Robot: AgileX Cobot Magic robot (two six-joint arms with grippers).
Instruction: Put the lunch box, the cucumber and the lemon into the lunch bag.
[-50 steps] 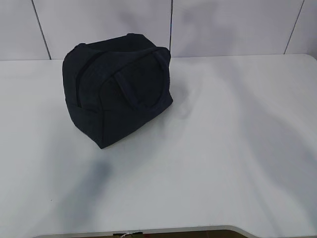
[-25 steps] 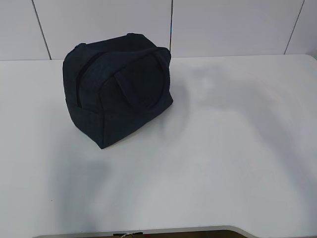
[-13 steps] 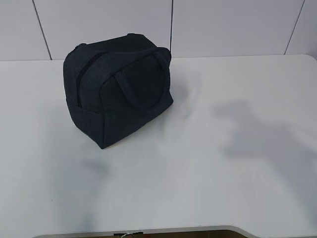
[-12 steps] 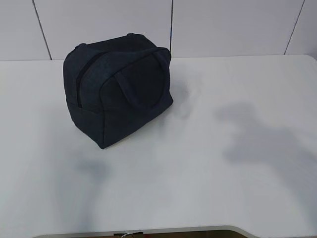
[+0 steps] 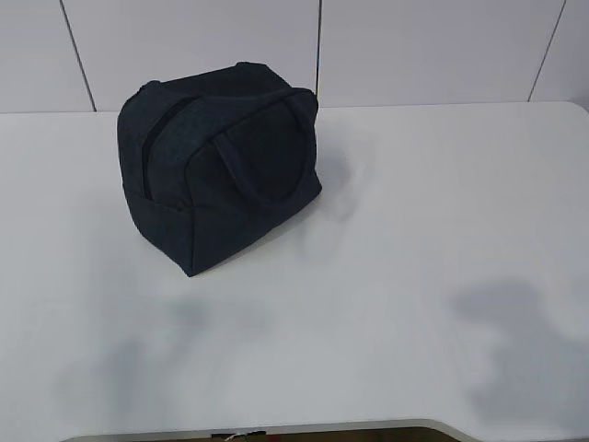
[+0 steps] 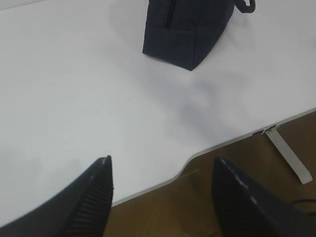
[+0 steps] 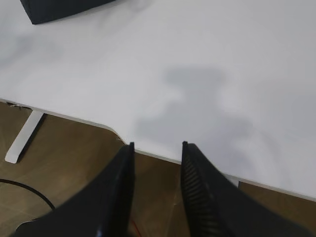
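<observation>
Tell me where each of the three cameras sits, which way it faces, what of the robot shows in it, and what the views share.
Exterior view: in front of the table, raised, looking down at a slant toward the back wall; lunch bag left of centre; no robot part, only shadows.
Left wrist view: above the table's near edge, looking over it toward the bag; both fingers of the open, empty left gripper at the bottom.
Right wrist view: above the near edge, looking down at tabletop and floor; open, empty right gripper below; only a bag corner top left.
Shared: the bag and the white table.

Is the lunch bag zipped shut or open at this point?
Shut, it seems: the lunch bag stands upright on the table, its zipper line a closed dark seam with no silver lining showing. What is inside cannot be told.
</observation>
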